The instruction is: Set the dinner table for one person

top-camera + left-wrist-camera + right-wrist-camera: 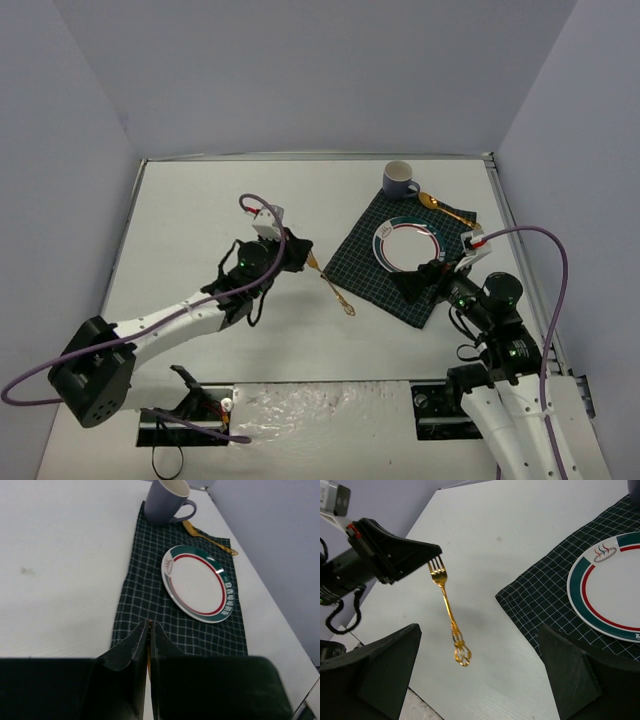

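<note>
Gold fork (447,611), seemingly last unplaced, is hanging pinched in my left gripper (149,625) left of the plate (410,246); right gripper (480,680) is gaping wide.

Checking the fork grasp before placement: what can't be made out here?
The fork: in the left wrist view the shut left gripper hides nearly all of it; only a gold sliver shows.
Whether its handle end touches the dinner table: no view settles it.
The plate: cut off by the right edge of the right wrist view.
The mug: far rim cut off by the top edge of the left wrist view.
</note>
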Tool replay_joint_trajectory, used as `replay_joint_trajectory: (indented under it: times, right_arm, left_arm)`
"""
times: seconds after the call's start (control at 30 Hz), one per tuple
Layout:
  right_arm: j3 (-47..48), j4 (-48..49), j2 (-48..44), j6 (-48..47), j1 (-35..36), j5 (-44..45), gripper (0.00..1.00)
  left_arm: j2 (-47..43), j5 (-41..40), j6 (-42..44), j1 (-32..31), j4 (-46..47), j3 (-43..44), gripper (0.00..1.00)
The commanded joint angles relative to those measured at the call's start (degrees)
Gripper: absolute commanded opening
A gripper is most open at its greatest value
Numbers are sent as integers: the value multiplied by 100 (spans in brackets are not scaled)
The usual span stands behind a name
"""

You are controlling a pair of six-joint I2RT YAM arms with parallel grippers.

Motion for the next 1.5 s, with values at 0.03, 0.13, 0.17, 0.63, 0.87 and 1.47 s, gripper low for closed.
replay_joint_trajectory:
  times: [0.03, 0.13, 0.17, 0.63, 0.87, 1.47]
  right_arm:
    - [508, 0, -32, -80, 40, 81, 100]
    - [593, -170, -32, -242, 40, 212, 100]
    - [618, -239, -42, -270, 34, 249, 100]
    - [692, -606, 5, -536, 84, 437, 100]
    - [662, -636, 38, -562, 103, 432, 100]
    - [598, -718, -14, -571, 138, 420, 100]
  left_arm:
    - [1101, -2029, -289, -936, 2548, 458, 0]
    - [1698, -2316, -220, -1177, 3348, 628, 0]
    - [1903, -2418, -269, -1247, 3511, 693, 0]
    - [3714, -3166, -538, -1795, 5258, 1326, 0]
    - [4171, -3592, -535, -1929, 5617, 1473, 0]
    - [4902, -3509, -778, -1946, 6008, 1752, 0]
